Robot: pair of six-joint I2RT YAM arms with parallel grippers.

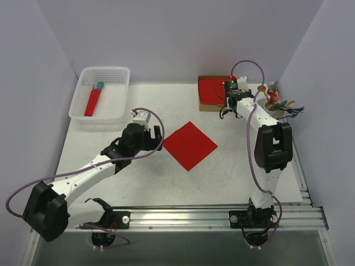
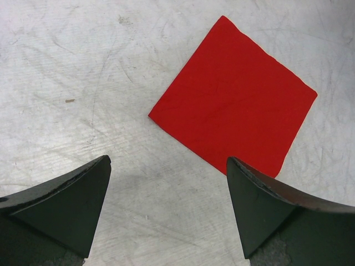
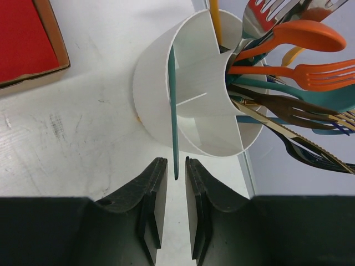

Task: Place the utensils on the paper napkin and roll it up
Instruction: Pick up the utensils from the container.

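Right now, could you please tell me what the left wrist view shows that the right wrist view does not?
Left wrist only: the flat red square paper napkin beyond the wide-open left gripper. Right wrist only: the white divided plastic cup of colourful cutlery, a thin teal handle reaching between the right gripper's narrowly parted jaws. Both: the scuffed white table.

my left arm [image 1: 83,174] and right arm [image 1: 259,117] are white with black joints, purple cables [image 1: 249,155], black wedge fingers [image 2: 61,205].

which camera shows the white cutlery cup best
Right wrist view: the white cup is close, dividers and colourful cutlery plain. Top view shows it tiny beside the right arm; left wrist view misses it.
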